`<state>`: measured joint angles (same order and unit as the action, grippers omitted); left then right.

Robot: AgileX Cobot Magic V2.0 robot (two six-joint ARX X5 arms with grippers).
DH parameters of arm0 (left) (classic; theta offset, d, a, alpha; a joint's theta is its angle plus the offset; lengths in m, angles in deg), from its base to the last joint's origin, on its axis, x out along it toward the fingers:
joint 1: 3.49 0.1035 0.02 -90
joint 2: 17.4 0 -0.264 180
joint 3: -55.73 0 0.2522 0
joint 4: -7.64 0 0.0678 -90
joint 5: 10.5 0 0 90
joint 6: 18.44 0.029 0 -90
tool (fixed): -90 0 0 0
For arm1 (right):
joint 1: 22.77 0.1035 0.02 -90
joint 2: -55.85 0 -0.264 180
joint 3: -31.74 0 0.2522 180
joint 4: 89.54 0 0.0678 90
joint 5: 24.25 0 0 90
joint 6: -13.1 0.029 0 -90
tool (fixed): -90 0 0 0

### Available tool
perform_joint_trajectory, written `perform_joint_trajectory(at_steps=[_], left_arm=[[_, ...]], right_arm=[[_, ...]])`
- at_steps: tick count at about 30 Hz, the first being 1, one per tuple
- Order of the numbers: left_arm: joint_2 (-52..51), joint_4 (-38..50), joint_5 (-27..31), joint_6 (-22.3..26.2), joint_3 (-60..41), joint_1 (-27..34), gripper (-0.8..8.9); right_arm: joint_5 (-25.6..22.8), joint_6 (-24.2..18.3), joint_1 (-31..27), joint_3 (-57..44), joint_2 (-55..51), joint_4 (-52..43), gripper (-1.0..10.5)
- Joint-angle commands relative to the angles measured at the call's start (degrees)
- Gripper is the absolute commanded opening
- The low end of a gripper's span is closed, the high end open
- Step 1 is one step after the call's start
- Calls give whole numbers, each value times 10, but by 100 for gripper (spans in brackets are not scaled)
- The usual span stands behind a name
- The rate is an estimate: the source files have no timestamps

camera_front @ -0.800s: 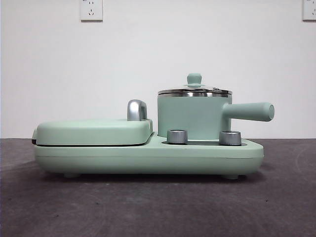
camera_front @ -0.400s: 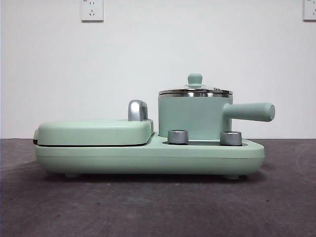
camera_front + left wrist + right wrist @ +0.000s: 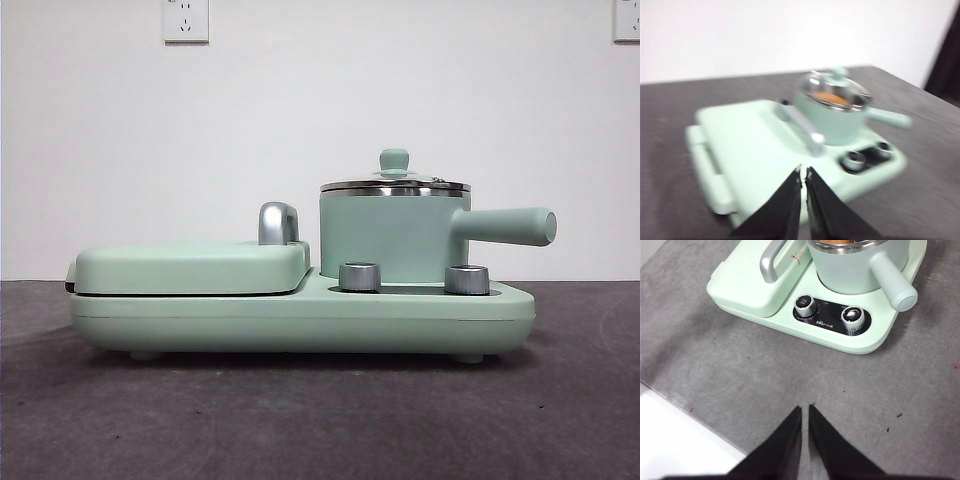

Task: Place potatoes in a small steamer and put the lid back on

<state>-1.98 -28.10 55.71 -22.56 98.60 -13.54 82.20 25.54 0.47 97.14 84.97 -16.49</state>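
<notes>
The small steamer (image 3: 392, 238) stands on the right side of the mint-green cooker base (image 3: 300, 320), its handle (image 3: 505, 226) pointing right. The glass lid (image 3: 394, 183) with its green knob sits on the steamer's rim. In the left wrist view the orange-brown potato (image 3: 830, 98) shows through the lid (image 3: 834, 89) inside the steamer (image 3: 832, 117). My left gripper (image 3: 803, 171) is shut and empty, held back above the griddle side. My right gripper (image 3: 804, 408) is shut and empty over bare table in front of the cooker. The steamer (image 3: 860, 267) also shows in the right wrist view.
A flat mint-green griddle cover (image 3: 190, 268) with a chrome handle (image 3: 277, 223) fills the cooker's left half. Two steel knobs (image 3: 359, 277) (image 3: 466, 279) sit on its front. The dark grey table (image 3: 300, 420) ends at an edge near my right gripper (image 3: 670, 390).
</notes>
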Motion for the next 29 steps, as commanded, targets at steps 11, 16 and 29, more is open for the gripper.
perform_joint_trajectory(at_steps=[11,16,29], left_arm=[[-153,105,136,-69,-258,78,19],[-153,111,169,-64,-281,94,19],[-152,113,247,16,-283,104,19]], right_arm=[[0,4,3,4,3,-6,19],[0,4,3,4,3,-6,19],[0,4,3,4,3,-6,19]])
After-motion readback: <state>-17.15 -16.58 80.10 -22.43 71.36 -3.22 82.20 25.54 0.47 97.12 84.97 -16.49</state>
